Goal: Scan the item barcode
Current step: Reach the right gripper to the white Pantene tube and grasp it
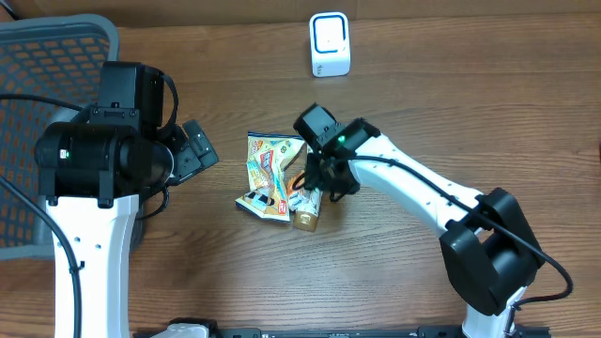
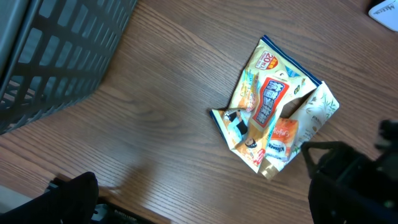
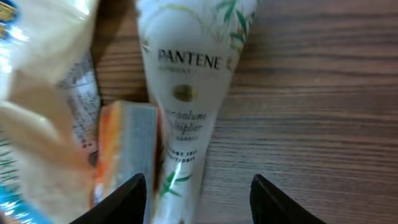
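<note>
Right hand (image 3: 199,182): lowered over the pile mid-worktop, jaws partly apart and set astride the tube, not clamped. Bare wood is seen between the tube and one finger (image 3: 277,202).
Tube (image 3: 186,93): the white Pantene one, lying flat on the worktop. Its narrow end runs down between the fingers, and its wide end points toward the wrist camera's side.
Orange pack (image 3: 121,146): pressed right against the tube's side, next to the other finger.
Bag (image 2: 266,98): a crinkled, bright printed snack bag. It is touching the orange pack and lies on the side away from the tube. No barcode can be made out on anything from here.
Left hand (image 1: 197,152): held off to the side, jaws spread wide, nothing gripped. It is pointed toward the pile but apart from it.
Scanner (image 1: 330,44): a small white unit, stood at the far edge of the worktop, well apart from the pile.
Basket (image 1: 38,103): grey mesh, parked at the far left behind the left arm.
Worktop (image 1: 423,103): brown wood grain.
</note>
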